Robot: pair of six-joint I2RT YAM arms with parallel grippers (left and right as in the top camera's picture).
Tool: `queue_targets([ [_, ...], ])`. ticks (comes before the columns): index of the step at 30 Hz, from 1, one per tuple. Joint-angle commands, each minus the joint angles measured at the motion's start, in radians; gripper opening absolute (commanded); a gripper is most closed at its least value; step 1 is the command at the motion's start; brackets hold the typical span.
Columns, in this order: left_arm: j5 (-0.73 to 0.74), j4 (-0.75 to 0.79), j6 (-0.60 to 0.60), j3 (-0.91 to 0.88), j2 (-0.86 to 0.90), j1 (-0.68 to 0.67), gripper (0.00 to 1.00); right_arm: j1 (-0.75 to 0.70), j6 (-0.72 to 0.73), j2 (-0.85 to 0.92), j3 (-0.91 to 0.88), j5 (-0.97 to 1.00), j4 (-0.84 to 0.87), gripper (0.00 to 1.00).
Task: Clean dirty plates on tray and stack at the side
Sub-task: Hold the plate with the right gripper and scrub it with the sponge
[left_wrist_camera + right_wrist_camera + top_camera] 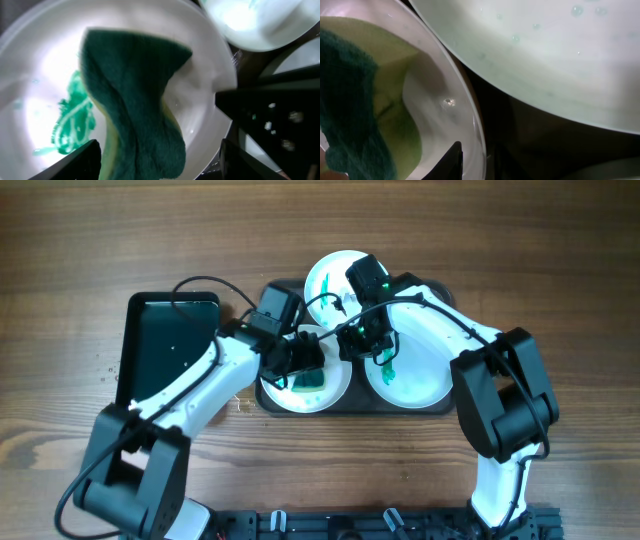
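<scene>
The dark tray (350,409) holds three white plates. The front-left plate (288,401) carries a teal smear (70,125) and a green sponge (312,381). My left gripper (300,365) is open just over this plate, with the sponge (135,90) between its fingers (160,161). My right gripper (352,342) is slightly open around this plate's right rim (481,145), one finger inside and one outside (480,161). The right plate (425,375) has a teal streak. The back plate (335,270) shows small teal marks.
A smaller glossy black tray (170,345) lies to the left on the wooden table (560,270). Both arms crowd over the middle of the dark tray. Another plate's wet surface (545,60) fills the upper right of the right wrist view.
</scene>
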Motion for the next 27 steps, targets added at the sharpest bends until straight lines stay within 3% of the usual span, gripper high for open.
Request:
queue_targets([
  [1, 0.023, 0.009, 0.052, -0.011, 0.061, -0.008, 0.65, -0.001, 0.014, 0.016, -0.008, -0.026, 0.010, 0.20],
  [8, 0.017, 0.060, 0.071, -0.011, 0.103, -0.009, 0.58, -0.001, 0.013, 0.016, -0.008, -0.026, 0.008, 0.18],
  [14, -0.076, 0.043, 0.070, -0.011, 0.104, -0.009, 0.27, -0.001, 0.013, 0.016, -0.008, -0.026, 0.007, 0.19],
  [15, -0.127, 0.016, 0.070, -0.012, 0.108, -0.009, 0.17, -0.001, 0.006, 0.016, -0.008, -0.026, 0.007, 0.19],
  [17, -0.144, 0.009, 0.070, -0.012, 0.114, -0.009, 0.10, -0.001, 0.006, 0.016, -0.008, -0.026, 0.007, 0.19],
  [20, -0.142, 0.010, 0.067, -0.012, 0.127, -0.010, 0.17, -0.001, 0.006, 0.016, -0.008, -0.026, 0.008, 0.19],
  [21, -0.142, 0.010, 0.067, -0.012, 0.134, -0.010, 0.22, -0.001, 0.006, 0.016, -0.008, -0.026, 0.008, 0.19],
  [22, -0.142, 0.011, 0.067, -0.012, 0.143, -0.010, 0.33, -0.001, 0.006, 0.016, -0.008, -0.026, 0.008, 0.19],
  [24, -0.131, 0.018, 0.067, -0.012, 0.158, -0.010, 0.42, -0.001, 0.006, 0.016, -0.008, -0.026, 0.008, 0.19],
  [27, -0.112, 0.037, 0.067, -0.012, 0.161, -0.010, 0.40, -0.001, 0.006, 0.016, -0.008, -0.026, 0.008, 0.19],
])
